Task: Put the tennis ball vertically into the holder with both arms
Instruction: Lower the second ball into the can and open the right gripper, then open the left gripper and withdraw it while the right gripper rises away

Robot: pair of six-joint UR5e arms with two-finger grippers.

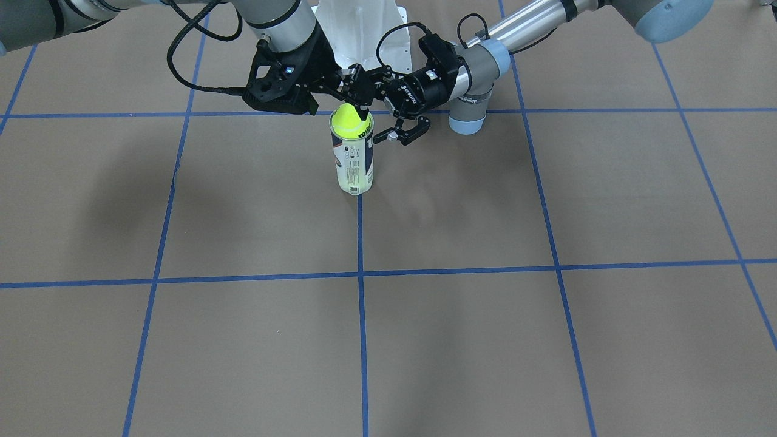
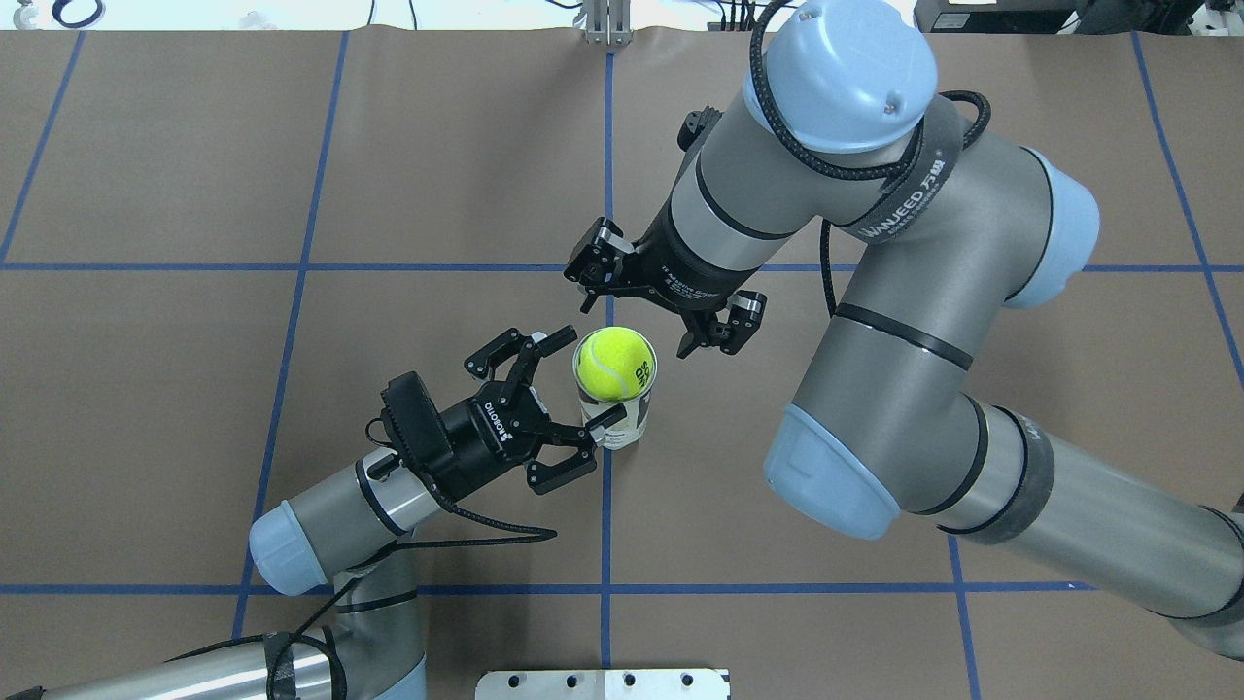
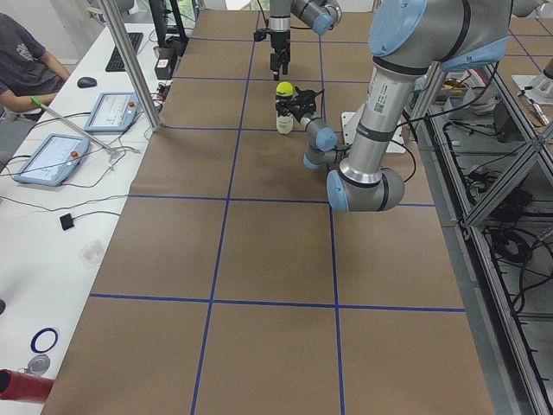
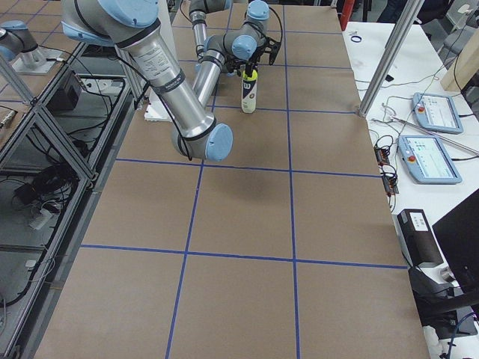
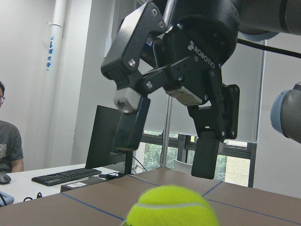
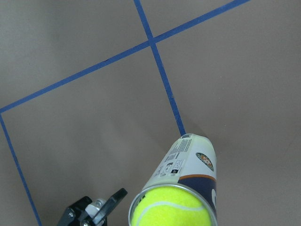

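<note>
The holder [image 2: 630, 416] stands upright on the brown table, and it also shows in the front view [image 1: 352, 159]. A yellow tennis ball [image 2: 614, 363] sits in its mouth, its top half above the rim [image 1: 347, 119]. My right gripper [image 2: 641, 324] hangs open just above the ball. In the left wrist view its fingers [image 5: 167, 160] stand apart over the ball [image 5: 172, 207]. My left gripper [image 2: 591, 379] is open and level with the can's upper part. One fingertip [image 2: 607, 417] is at the can's side. The right wrist view looks down on the ball-topped can [image 6: 188, 169].
Blue tape lines [image 2: 606, 506] form a grid on the table. The white pedestal [image 1: 364, 30] stands behind the can. A metal plate [image 2: 603, 683] lies at the near edge. Tablets [image 3: 112, 111] and a seated person [image 3: 24, 60] are beside the table.
</note>
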